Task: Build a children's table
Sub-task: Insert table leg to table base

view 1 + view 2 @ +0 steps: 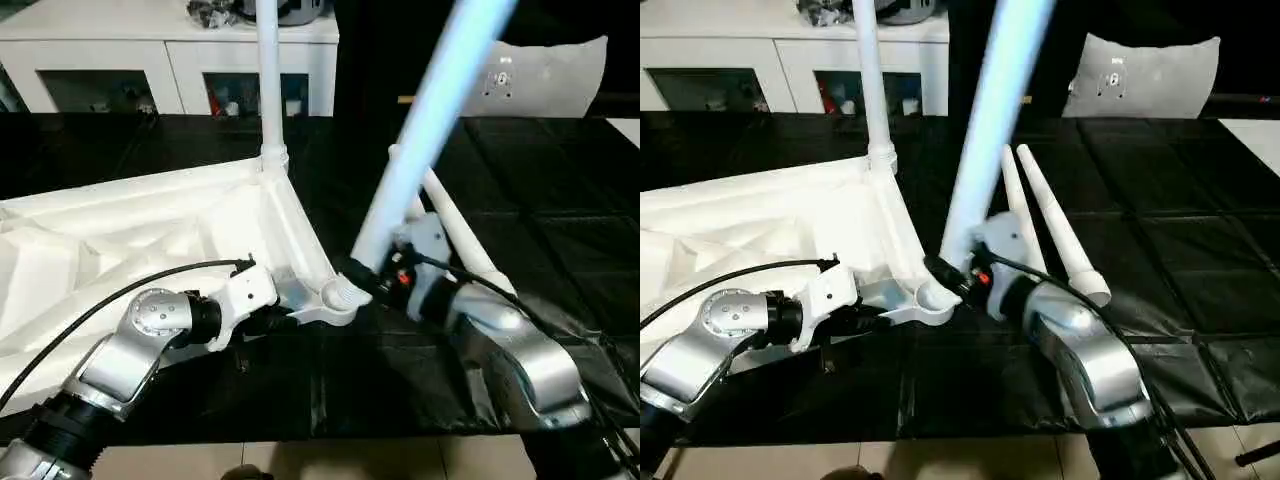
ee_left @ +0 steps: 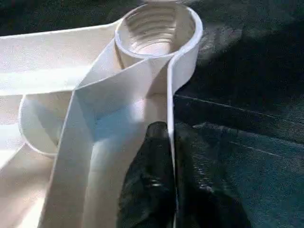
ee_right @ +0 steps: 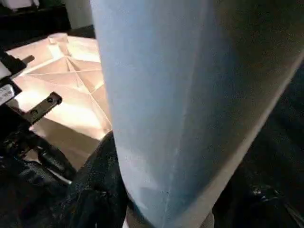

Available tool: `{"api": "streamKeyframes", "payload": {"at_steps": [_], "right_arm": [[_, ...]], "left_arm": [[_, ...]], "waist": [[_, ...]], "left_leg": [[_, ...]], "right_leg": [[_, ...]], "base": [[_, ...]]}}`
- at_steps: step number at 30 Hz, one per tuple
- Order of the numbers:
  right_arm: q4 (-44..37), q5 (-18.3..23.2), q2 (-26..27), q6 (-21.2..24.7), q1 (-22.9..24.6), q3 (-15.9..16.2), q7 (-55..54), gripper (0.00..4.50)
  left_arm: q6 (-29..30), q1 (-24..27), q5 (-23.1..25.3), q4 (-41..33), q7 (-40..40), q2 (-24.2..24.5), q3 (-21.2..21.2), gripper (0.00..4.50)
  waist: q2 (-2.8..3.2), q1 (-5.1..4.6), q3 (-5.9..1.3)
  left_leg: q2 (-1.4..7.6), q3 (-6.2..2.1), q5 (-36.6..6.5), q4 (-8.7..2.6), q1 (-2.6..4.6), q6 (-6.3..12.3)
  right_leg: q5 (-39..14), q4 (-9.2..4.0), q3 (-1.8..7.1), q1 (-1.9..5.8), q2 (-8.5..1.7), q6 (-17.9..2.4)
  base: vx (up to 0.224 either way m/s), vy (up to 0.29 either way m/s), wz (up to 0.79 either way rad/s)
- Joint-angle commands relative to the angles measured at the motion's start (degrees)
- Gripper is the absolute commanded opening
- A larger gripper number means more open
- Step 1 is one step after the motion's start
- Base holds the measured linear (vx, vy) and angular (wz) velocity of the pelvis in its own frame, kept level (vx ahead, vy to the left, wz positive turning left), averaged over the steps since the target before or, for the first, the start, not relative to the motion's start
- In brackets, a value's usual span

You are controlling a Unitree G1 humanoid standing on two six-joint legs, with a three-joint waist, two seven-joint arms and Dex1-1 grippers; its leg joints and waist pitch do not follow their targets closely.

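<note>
The white tabletop (image 1: 120, 240) lies ribbed side up on the black mat. One white leg (image 1: 268, 80) stands upright in its far corner socket. My left gripper (image 2: 170, 130) is shut on the tabletop's thin rim wall, just left of the empty threaded near corner socket (image 2: 156, 28). My right gripper (image 1: 375, 272) is shut on a second leg (image 1: 430, 110), holding it tilted with its top leaning right. The leg's lower end hangs close beside the near socket (image 1: 340, 295); I cannot tell whether they touch. Two more legs (image 1: 1050, 215) lie on the mat behind my right arm.
White cabinets (image 1: 170, 50) with dark openings stand along the back. A pale cushion-like object (image 1: 545, 75) sits at the back right. The black mat (image 1: 560, 200) covers the work surface, and its front edge meets light floor (image 1: 300, 460) near me.
</note>
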Motion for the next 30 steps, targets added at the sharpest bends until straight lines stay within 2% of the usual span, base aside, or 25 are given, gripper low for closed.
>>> {"api": "streamKeyframes", "payload": {"at_steps": [1, 4, 5, 7, 8, 9, 10, 13, 14, 15, 16, 17, 19, 20, 21, 22, 23, 30], "right_arm": [[1.47, -0.15, 0.30, -0.45, -1.36, 0.12, 0.87, 1.89], [4.13, -0.14, 0.35, 1.09, -3.25, 1.59, 2.95, 1.89], [5.24, -0.10, 0.30, 1.74, -4.21, 2.36, 4.16, 1.89], [5.54, -0.04, 0.33, 1.94, -4.49, 2.49, 4.46, 1.89], [5.88, 0.06, 0.10, 2.25, -4.99, 2.90, 5.34, 1.89], [5.86, 0.08, -0.25, 2.47, -5.12, 3.15, 5.86, 1.89], [5.86, 0.08, -0.25, 2.47, -5.12, 3.15, 5.86, 1.89], [5.32, 0.01, -0.74, 2.08, -4.38, 3.04, 5.95, 1.89], [4.09, 0.47, -1.33, 2.57, -3.40, 2.45, 6.17, 1.89], [3.75, 0.61, -1.50, 2.77, -3.16, 2.29, 6.28, 1.89], [3.31, 0.70, -1.75, 3.00, -2.86, 2.17, 6.37, 1.89], [3.31, 0.70, -1.75, 3.00, -2.86, 2.17, 6.37, 1.89], [2.55, 0.65, -2.30, 3.43, -2.17, 2.12, 6.58, 1.89], [1.92, 0.61, -2.72, 3.93, -1.60, 2.03, 6.75, 1.89], [1.71, 0.59, -2.87, 4.17, -1.46, 2.04, 6.81, 1.89], [1.60, 0.56, -3.11, 4.29, -1.36, 2.08, 6.92, 1.89], [1.50, 0.57, -3.27, 4.50, -1.28, 2.11, 6.93, 1.89], [3.10, -0.57, -3.47, 4.34, -1.65, 2.08, 6.22, 1.89]], "left_arm": [[0.20, 0.21, 2.05, 1.70, 0.10, 0.86, -0.81, 0.00], [-1.22, -0.08, 3.60, 2.53, -0.84, 2.00, -1.79, 0.00], [-2.45, -0.34, 3.05, 2.79, -2.14, 2.09, -1.81, 0.00], [-2.76, -0.43, 2.73, 2.86, -2.54, 2.01, -1.73, 0.00], [-4.59, -0.94, 2.50, 3.17, -4.06, 2.03, -2.11, 0.00], [-7.15, -1.80, 2.48, 3.88, -6.13, 1.96, -2.97, 0.00], [-7.15, -1.80, 2.48, 3.88, -6.13, 1.96, -2.97, 0.00], [-9.94, -3.48, 2.82, 5.50, -7.95, 1.34, -3.79, 0.00], [-13.03, -6.05, 3.54, 8.48, -8.40, 0.12, -4.26, 0.00], [-13.84, -6.73, 3.58, 9.30, -8.58, -0.26, -4.31, 0.00], [-14.32, -7.48, 3.44, 10.07, -8.63, -0.82, -4.19, 0.00], [-14.32, -7.48, 3.44, 10.07, -8.63, -0.82, -4.19, 0.00], [-15.34, -8.76, 3.45, 11.46, -9.09, -1.66, -4.18, 0.00], [-15.88, -9.74, 3.42, 12.87, -9.43, -2.40, -4.05, 0.00], [-15.69, -9.87, 3.52, 13.21, -9.53, -2.43, -4.09, 0.00], [-15.64, -9.95, 3.65, 13.66, -9.53, -2.50, -4.08, 0.00], [-15.41, -9.87, 3.42, 13.93, -9.62, -2.57, -3.92, 0.00], [-15.37, -8.15, 1.38, 14.78, -11.35, -2.54, -2.38, 0.00]], "waist": [[0.60, 0.16, -3.21], [0.64, 0.12, -3.32], [0.17, 0.08, -3.29], [0.43, 0.16, -3.35], [0.13, 0.14, -3.31], [0.09, 0.27, -3.38], [-0.04, 0.32, -3.32], [0.12, 0.63, -3.37], [0.45, 0.94, -3.28], [0.40, 1.14, -3.31], [0.70, 1.64, -3.43], [0.55, 1.64, -3.33], [1.34, 1.94, -3.48], [0.90, 1.96, -3.47], [0.83, 2.02, -3.50], [1.14, 2.02, -3.52], [0.93, 2.00, -3.51], [0.52, 1.99, -3.51]], "left_leg": [[4.06, -1.40, -11.00, -4.43, 0.81, -0.96], [3.98, -1.42, -10.30, -4.35, 0.76, -0.73], [3.97, -1.36, -9.97, -4.31, 0.66, -0.48], [4.05, -1.32, -9.52, -4.25, 0.75, -0.40], [4.05, -1.30, -9.45, -4.28, 0.70, -0.26], [4.08, -1.25, -8.89, -4.23, 0.75, -0.11], [4.07, -1.24, -8.70, -4.24, 0.72, 0.12], [4.17, -1.12, -8.90, -4.24, 0.99, -0.10], [4.14, -1.07, -9.40, -4.26, 1.05, -0.30], [4.18, -0.99, -10.05, -4.26, 1.25, -0.55], [4.27, -0.97, -10.53, -4.23, 1.41, -1.14], [4.29, -0.89, -10.97, -4.34, 1.40, -1.29], [4.43, -1.10, -11.77, -4.45, 1.36, -2.44], [4.39, -0.97, -12.24, -4.48, 1.42, -2.62], [4.41, -1.03, -12.34, -4.49, 1.41, -2.73], [4.39, -1.10, -12.15, -4.50, 1.20, -2.84], [4.44, -1.05, -12.49, -4.50, 1.27, -2.90], [4.43, -1.03, -11.62, -4.46, 1.05, -2.38]], "right_leg": [[-4.28, -4.13, 3.00, 1.92, -5.02, -12.54], [-2.10, -3.95, 2.91, 2.10, -4.91, -13.11], [-1.87, -3.89, 2.92, 2.20, -4.98, -13.27], [-1.75, -3.84, 2.92, 2.15, -5.09, -13.47], [-1.83, -3.95, 2.92, 2.20, -5.06, -13.44], [-1.58, -3.80, 2.94, 2.22, -5.14, -13.47], [-1.69, -3.94, 2.94, 2.18, -5.12, -13.29], [-1.64, -3.88, 2.93, 1.97, -5.11, -13.09], [-2.57, -4.01, 3.01, 1.84, -5.08, -12.77], [-3.20, -4.14, 3.02, 1.75, -5.09, -12.59], [-3.36, -4.00, 3.08, 1.72, -5.24, -12.42], [-3.67, -4.19, 3.09, 1.63, -5.17, -12.27], [-3.34, -3.87, 3.00, 1.78, -5.25, -11.97], [-3.14, -4.04, 2.98, 1.74, -5.13, -11.79], [-2.94, -3.95, 2.99, 1.80, -5.21, -11.93], [-2.58, -3.84, 2.97, 1.91, -5.32, -12.12], [-2.69, -3.96, 2.99, 1.88, -5.36, -12.18], [-2.90, -3.88, 2.96, 2.02, -5.46, -12.66]], "base": [[0.000, 0.000, 0.00], [0.000, 0.000, 0.00], [0.000, 0.000, 0.00], [0.000, 0.000, 0.00], [0.000, 0.000, 0.00], [0.000, 0.000, 0.00], [0.000, 0.000, 0.00], [0.000, 0.000, 0.00], [0.000, 0.000, 0.00], [0.000, 0.000, 0.00], [0.000, 0.000, 0.00], [0.000, 0.000, 0.00], [0.000, 0.000, 0.00], [0.000, 0.000, 0.00], [0.000, 0.000, 0.00], [0.000, 0.000, 0.00], [0.000, 0.000, 0.00], [0.000, 0.000, 0.00]]}}
